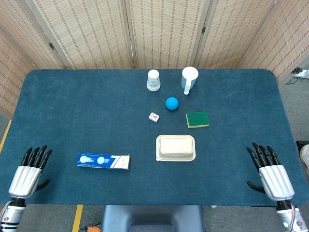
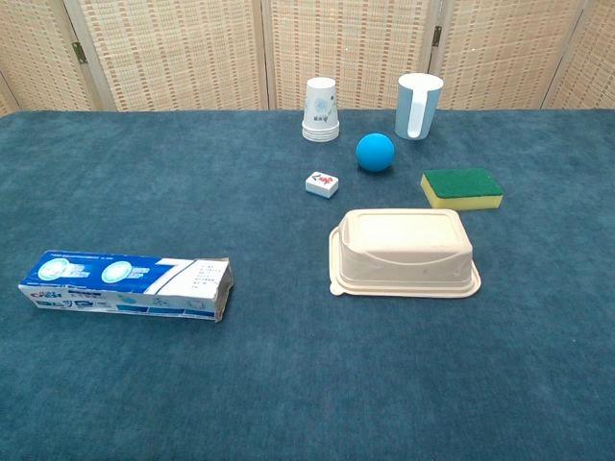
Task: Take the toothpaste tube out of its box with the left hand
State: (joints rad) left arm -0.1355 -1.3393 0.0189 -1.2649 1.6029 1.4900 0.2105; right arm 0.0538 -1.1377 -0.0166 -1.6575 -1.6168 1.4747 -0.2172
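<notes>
A table covered in dark blue-green cloth [image 1: 87,106] carries everything. Near its front left lies a long blue-and-white cardboard toothpaste box [image 1: 103,161] on its side, flaps closed. Right of it, well apart, rests an upside-down cream plastic food container [image 1: 175,147]. Behind that lie a green-and-yellow sponge [image 1: 197,119] and a small white tile with a red mark [image 1: 154,117]. Further back sit a blue ball [image 1: 172,103], a stack of white paper cups [image 1: 153,80] and a pale blue-and-white mug [image 1: 189,79].

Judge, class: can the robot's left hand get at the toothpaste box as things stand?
Probably yes. The left hand rests open beside the toothpaste box, with only bare table between them; the other objects lie off to the box's far side.
</notes>
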